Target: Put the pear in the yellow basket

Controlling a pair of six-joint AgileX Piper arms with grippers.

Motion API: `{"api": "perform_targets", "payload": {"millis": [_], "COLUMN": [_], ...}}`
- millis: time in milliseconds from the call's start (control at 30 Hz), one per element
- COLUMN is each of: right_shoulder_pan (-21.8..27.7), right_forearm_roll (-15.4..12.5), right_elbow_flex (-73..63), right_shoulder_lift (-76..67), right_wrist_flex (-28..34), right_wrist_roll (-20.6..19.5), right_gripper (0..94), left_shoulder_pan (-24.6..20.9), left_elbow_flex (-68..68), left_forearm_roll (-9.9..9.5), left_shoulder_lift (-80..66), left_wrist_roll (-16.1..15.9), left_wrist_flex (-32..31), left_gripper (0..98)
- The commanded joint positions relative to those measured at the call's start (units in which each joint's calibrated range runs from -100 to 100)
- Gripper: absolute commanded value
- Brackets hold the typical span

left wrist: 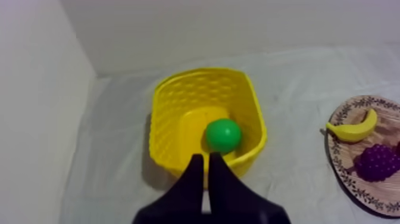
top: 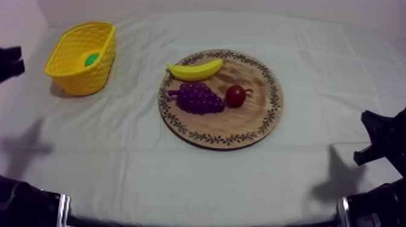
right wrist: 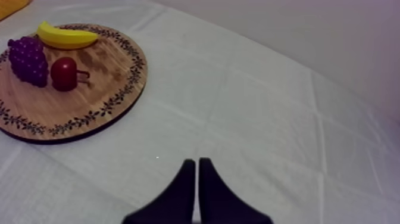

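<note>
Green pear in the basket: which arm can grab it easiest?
Probably left: the left gripper, jaws shut, hangs at the yellow basket holding the green pear; the right gripper, beside the round wooden board.

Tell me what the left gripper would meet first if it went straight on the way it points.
Probably the white wall behind the yellow basket, passing over the basket; depth is unclear.
</note>
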Motion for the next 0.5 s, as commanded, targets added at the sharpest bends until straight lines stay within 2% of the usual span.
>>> {"api": "perform_targets", "payload": {"millis": [0, 233, 367, 467], "right_shoulder_pan": [0.0, 0.0, 0.0, 0.0], "right_forearm_roll": [0.0, 0.0, 0.0, 0.0], "right_elbow_flex": [0.0, 0.0, 0.0, 0.0], "right_shoulder_lift": [0.0, 0.0, 0.0, 0.0], "right_wrist_flex": [0.0, 0.0, 0.0, 0.0], "right_wrist_roll": [0.0, 0.0, 0.0, 0.0], "right_gripper": [0.3, 0.3, 0.3, 0.3], "left_shoulder_pan": [-0.4, -1.3, -2.1, -2.9], "left_elbow_flex": [13.5, 29.7, 33.2, 33.8], "left_forearm_roll": [-0.04, -0.18, -0.18, 0.0], "left_shoulder_lift": [-11.7, -25.2, -29.1, -30.7], "left_wrist_roll": [0.9, 4.2, 4.0, 2.4], "left_wrist_flex": [-3.0, -6.6, -6.2, -5.5], "left_gripper": [0.2, 0.0, 0.0, 0.0]}}
